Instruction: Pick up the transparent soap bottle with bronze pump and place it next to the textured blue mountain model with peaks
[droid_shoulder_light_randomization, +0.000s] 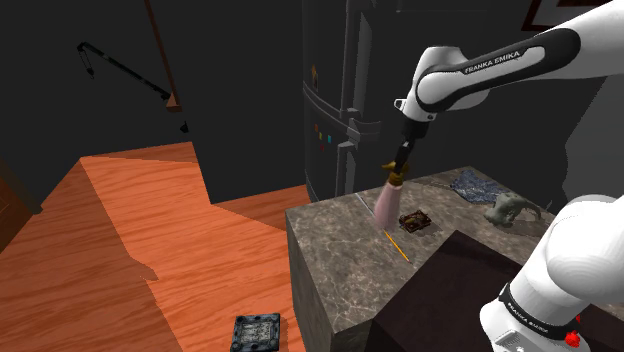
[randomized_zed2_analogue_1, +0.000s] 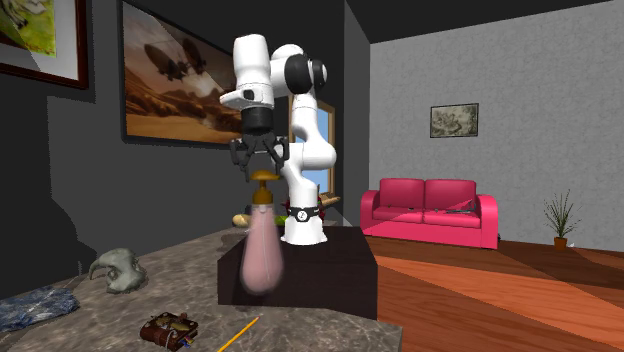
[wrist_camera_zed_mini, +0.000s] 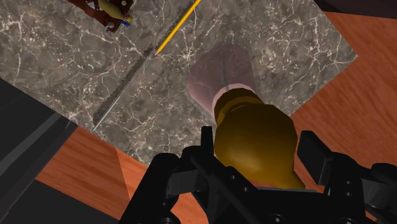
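Gripper grips the bottle by its pump above the counter; near the bottle lie a pencil and case, farther off a figure and blue model

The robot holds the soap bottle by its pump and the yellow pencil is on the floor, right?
No. The gripper does hold the soap bottle by its pump, but the yellow pencil lies on the marble counter, not the floor, as the shoulder view shows.
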